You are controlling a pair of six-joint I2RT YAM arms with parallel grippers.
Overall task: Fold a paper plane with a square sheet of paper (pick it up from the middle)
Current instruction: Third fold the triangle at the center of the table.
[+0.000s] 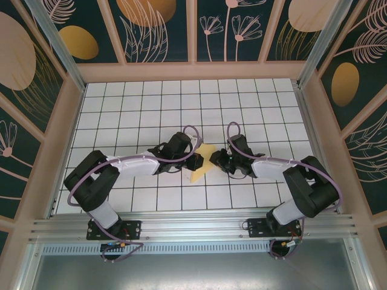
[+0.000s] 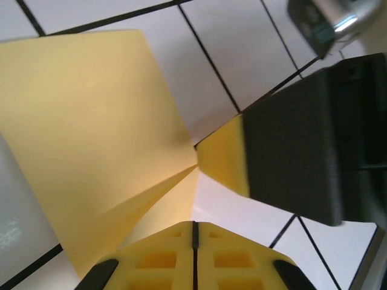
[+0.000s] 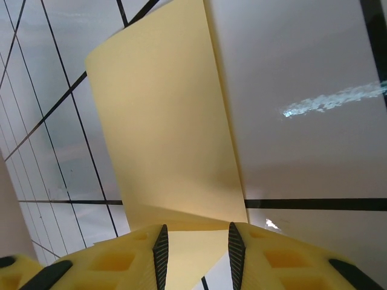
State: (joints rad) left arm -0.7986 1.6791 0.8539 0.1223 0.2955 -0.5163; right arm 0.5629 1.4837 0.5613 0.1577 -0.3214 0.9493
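Fingers of the left gripper (image 1: 195, 161) are pressed tight together, empty, above a creased fold of the square sheet of paper (image 1: 203, 165), which sits partly folded over the white tiled table (image 1: 151, 109), between the two grippers. The right gripper (image 1: 216, 159) meets the sheet's other side. Its fingers (image 3: 266, 254) stand slightly apart with paper between them, and whether they actually clamp it I cannot tell.

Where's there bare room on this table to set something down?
Free: far rows of the table, between the back wall and the arms. Crowded: centre, where the left gripper and right gripper meet at the yellow paper.
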